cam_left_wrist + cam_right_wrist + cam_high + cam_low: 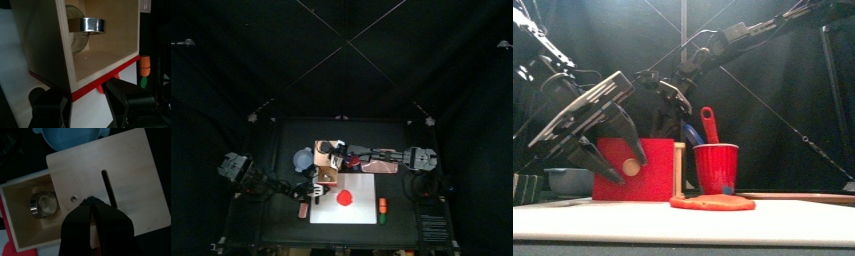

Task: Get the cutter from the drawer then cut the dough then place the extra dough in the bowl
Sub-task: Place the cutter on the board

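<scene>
I noted the drawer [100, 60] open with room above the cutter [93, 24], left gripper [85, 94] jaws apart at its red edge, right gripper [92, 203] jaws together on the box [120, 163], bowl [72, 135] cropped.

You're in a robot lab booth, not a real kitchen. Black curtains [342, 50] close off 12 o'clock and both flanks, and a small black table [291, 130] sits boxed in beneath them. The left arm [251, 178] reaches in from 9 o'clock and the right arm [418, 158] from 3 o'clock. What lies on the table is play kitchenware: a white board [358, 215] with red dough [346, 196], a red cup [716, 165] holding toy knives [708, 122], and a wooden box [120, 168]. Light falls brightly on the board while everything around it is dark.
</scene>
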Tool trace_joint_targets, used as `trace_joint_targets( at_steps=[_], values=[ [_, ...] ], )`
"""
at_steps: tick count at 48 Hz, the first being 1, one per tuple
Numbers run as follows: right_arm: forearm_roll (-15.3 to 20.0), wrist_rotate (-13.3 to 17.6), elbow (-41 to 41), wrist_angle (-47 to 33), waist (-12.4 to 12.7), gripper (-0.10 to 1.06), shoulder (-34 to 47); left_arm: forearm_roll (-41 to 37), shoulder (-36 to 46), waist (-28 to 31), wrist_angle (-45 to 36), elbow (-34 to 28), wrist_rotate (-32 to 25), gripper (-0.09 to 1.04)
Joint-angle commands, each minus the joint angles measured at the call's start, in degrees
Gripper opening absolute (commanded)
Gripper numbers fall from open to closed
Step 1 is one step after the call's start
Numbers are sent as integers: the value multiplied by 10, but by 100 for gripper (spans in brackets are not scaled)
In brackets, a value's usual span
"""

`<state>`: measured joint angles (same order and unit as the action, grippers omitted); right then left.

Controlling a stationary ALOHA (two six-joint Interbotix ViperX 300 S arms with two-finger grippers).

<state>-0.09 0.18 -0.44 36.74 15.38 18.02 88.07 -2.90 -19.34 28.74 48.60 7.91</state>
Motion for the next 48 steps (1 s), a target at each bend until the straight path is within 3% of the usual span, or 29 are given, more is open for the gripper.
trace_joint_targets(
  at_steps=[1,38,48],
  values=[
    [1,0,-7,1,-2,2,-10,-3,10,-2,2,-11,-2,79],
    [1,-3,-49,13,-16,2,-22,-37,78,-40,4,34,-5,79],
    [5,-7,-40,22,-25,2,-53,-102,147,-46,5,76,-10,79]
  ],
)
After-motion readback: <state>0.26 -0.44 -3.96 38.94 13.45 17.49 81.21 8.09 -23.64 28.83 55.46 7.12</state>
